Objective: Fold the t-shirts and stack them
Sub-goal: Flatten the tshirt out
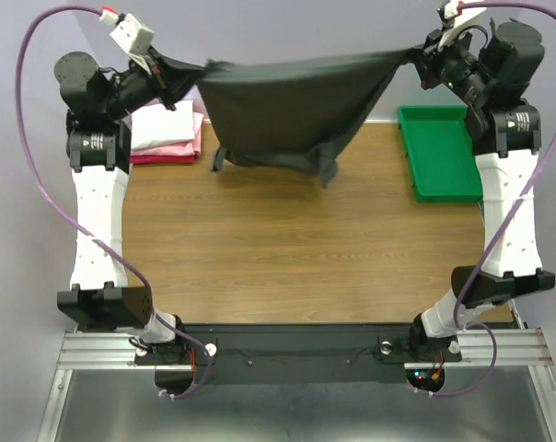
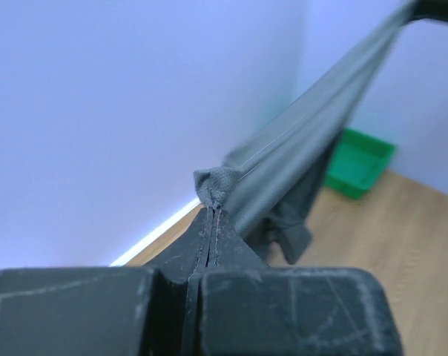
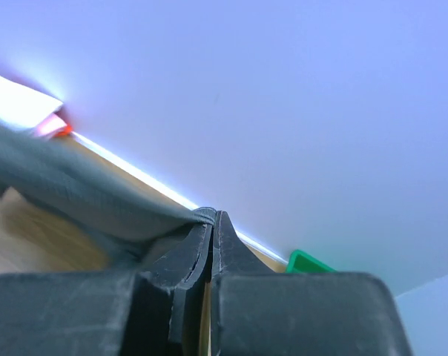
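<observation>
The dark charcoal t-shirt hangs stretched in the air between both grippers, above the far part of the table. My left gripper is shut on its left corner; in the left wrist view the cloth runs from my shut gripper up to the right. My right gripper is shut on its right corner; in the right wrist view the cloth runs left from my shut gripper. A folded white t-shirt lies on folded pink/red ones at the far left.
A green plastic tray stands at the far right of the wooden table; it also shows in the left wrist view. A pale wall rises behind the table's far edge.
</observation>
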Robot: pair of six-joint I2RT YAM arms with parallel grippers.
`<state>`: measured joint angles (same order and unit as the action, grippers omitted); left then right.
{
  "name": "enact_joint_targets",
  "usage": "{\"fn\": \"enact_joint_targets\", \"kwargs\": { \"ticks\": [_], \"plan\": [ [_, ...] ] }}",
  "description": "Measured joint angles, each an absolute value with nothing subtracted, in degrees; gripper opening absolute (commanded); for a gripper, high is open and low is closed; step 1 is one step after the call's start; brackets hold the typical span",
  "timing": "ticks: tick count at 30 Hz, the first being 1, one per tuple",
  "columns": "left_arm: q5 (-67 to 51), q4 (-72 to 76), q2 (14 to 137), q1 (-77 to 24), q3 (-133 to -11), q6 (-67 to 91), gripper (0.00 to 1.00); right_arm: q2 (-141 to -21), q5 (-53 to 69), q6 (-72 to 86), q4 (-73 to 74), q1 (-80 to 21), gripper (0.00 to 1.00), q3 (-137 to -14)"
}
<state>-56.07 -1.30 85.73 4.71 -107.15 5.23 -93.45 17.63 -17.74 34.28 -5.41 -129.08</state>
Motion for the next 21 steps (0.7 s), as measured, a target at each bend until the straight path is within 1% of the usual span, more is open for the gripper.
{"fn": "enact_joint_targets", "kwargs": {
  "ticks": [4,6,11,13,16,21],
  "plan": [
    [-59.9,3.5,81.2,-0.1,-105.4,9.7,0.00,-91.1,19.5,-16.3,35.0,-6.1,0.01,-128.7],
    [-59.8,6.4,79.9,1.7,-105.6,12.7,0.00,-91.4,17.8,-16.4,36.0,-6.5,0.01,-129.9],
    [-53.6,12.8,79.1,9.8,-107.0,18.6,0.00,-91.6,12.5,-17.2,33.9,-6.9,0.01,-132.1],
    [-54.0,15.2,79.2,9.1,-107.0,21.6,0.00,-91.2,13.4,-17.0,32.6,-7.2,0.01,-132.0],
    [-56.2,16.7,79.5,6.8,-106.7,23.7,0.00,-89.3,16.0,-16.1,31.8,-7.2,0.01,-128.7],
    [-56.3,15.4,77.6,7.2,-103.8,21.6,0.00,-88.1,15.8,-15.7,31.9,-7.2,0.01,-126.7]
  ]
}}
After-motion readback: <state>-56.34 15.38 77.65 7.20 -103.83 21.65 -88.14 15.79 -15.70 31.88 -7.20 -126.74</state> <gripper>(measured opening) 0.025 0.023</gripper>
